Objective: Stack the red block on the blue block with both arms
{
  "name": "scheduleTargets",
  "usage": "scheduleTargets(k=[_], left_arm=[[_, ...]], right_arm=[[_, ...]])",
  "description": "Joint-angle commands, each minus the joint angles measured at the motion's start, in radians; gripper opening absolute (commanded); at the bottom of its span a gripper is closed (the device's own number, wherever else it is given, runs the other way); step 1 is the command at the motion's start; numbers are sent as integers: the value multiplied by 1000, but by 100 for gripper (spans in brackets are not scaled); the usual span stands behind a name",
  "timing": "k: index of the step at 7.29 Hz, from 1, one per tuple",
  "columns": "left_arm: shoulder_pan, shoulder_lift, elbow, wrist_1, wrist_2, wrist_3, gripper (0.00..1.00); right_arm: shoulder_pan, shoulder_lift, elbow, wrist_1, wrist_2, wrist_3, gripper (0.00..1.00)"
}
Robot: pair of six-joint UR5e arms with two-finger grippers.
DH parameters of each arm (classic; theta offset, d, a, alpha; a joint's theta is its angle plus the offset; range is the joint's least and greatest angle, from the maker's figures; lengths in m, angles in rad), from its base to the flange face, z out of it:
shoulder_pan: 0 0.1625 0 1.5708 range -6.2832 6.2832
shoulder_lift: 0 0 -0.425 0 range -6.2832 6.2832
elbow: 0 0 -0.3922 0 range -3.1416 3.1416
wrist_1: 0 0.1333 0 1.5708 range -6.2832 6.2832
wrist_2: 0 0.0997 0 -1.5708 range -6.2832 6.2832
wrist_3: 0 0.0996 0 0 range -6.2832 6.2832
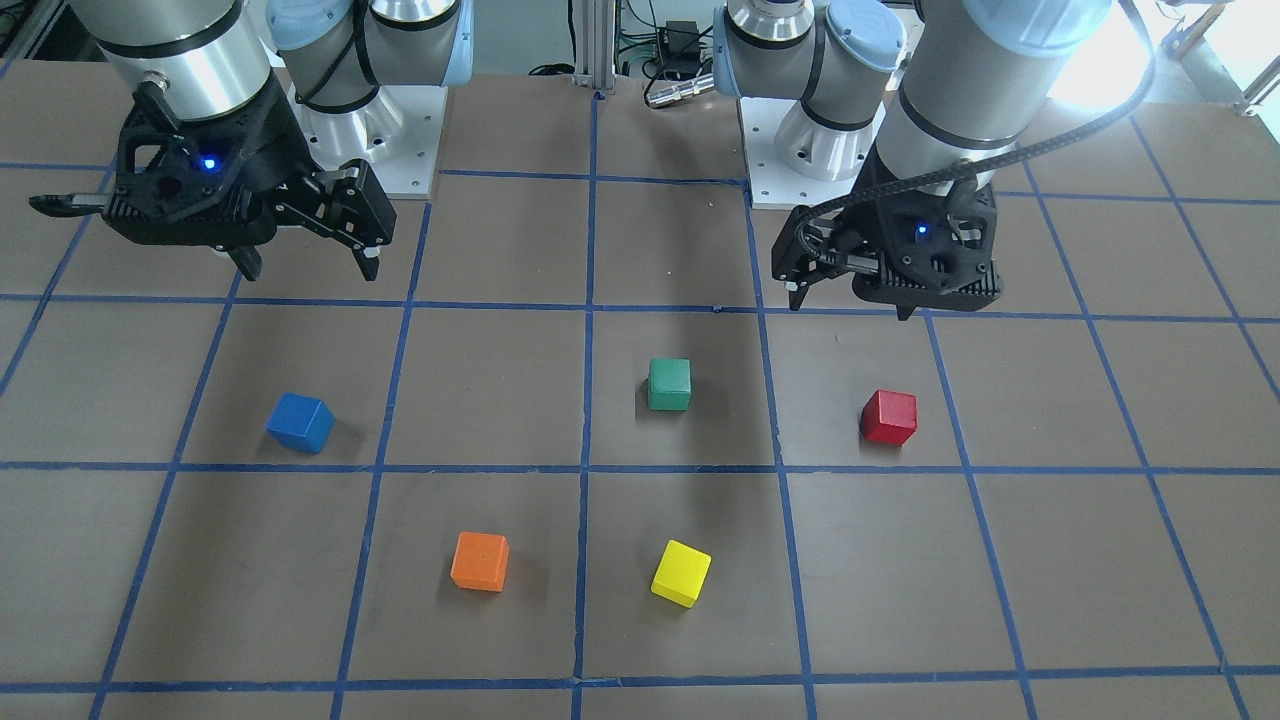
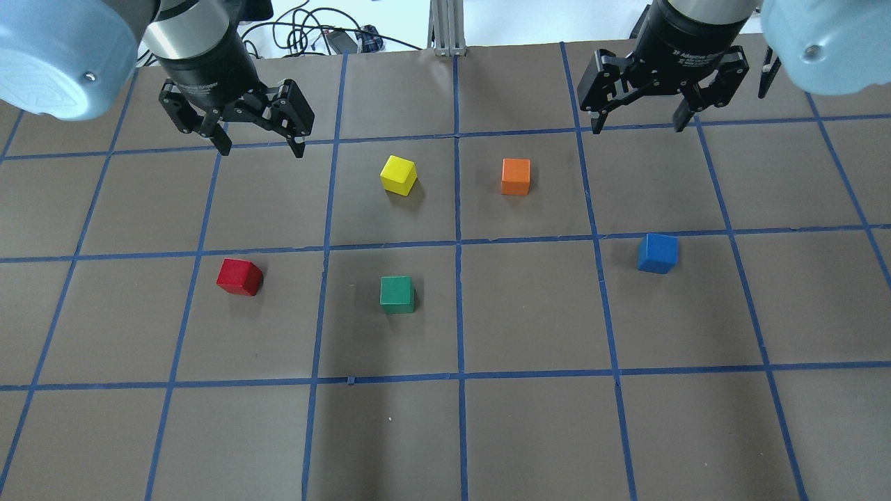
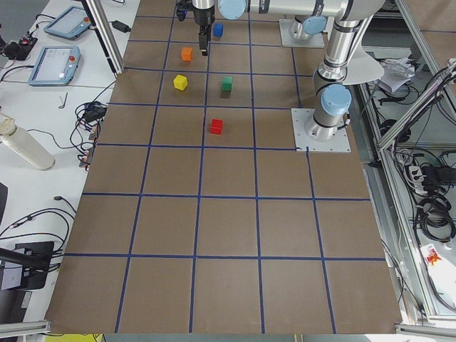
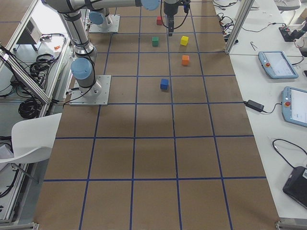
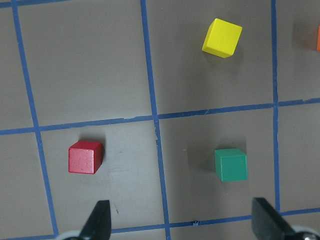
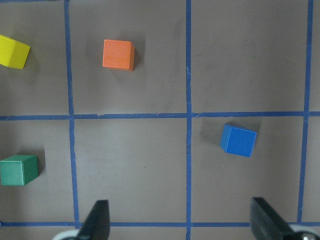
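Overhead, the left hand (image 2: 262, 150) hangs wide open and empty, farther out than the red block (image 2: 239, 277); the right hand (image 2: 637, 127), equally open and empty, hangs beyond the blue block (image 2: 658, 253). From the left wrist, red sits off-centre near one fingertip (image 5: 100, 220): centre and square up before descending.

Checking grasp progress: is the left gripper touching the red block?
Apart. The overhead view shows bare table between the open left gripper and the red block.

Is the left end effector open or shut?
Open. In the overhead view the left end effector is spread wide, with nothing between its fingers; the red block lies apart from it.
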Motion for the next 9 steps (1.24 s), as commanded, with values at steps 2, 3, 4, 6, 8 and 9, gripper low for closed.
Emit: scheduleTargets(k=[2,3,4,6,8,9], left_arm=[[12,8,-18,41,3,7,100],[17,1,10,41,5,10,100],[29,-2,22,32,5,10,100],[32,0,21,30,-3,8,100],[32,-2,20,39,4,10,100],[33,-5,26,39,6,13,100]], right_arm=[[0,-1,3,-1,0,0,100],[0,-2,3,1,0,0,100],[2,-2,3,1,0,0,100],[2,-2,2,-1,3,3,100],[2,-2,3,1,2,2,100],[2,-2,3,1,2,2,100]])
